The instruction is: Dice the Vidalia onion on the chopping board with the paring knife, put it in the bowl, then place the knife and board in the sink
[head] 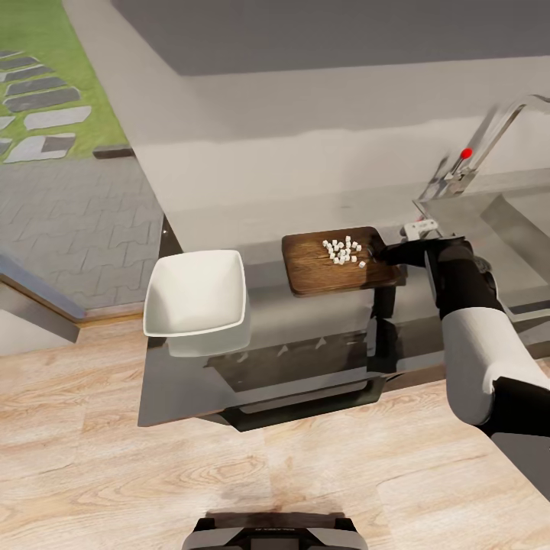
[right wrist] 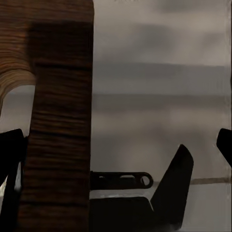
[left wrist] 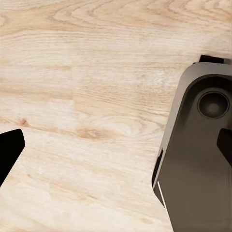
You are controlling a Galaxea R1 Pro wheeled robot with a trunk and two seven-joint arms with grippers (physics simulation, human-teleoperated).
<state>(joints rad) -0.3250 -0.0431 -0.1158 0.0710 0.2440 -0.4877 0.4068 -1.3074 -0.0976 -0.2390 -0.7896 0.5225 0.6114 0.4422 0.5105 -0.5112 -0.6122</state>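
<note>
On countertop (head: 191,382), chopping board (head: 321,271) handle end between fingers of right tool (head: 387,253), spread wide.

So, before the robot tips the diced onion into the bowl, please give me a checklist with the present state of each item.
1. White onion cubes lying on the brown wooden chopping board: ok.
2. Right pincer at the board's handle end: ok; firm grip: cannot tell.
3. White square bowl upright and empty on the grey countertop: ok.
4. Board over the bowl: not ok, they stand apart.
5. Paring knife's place: cannot tell.
</note>
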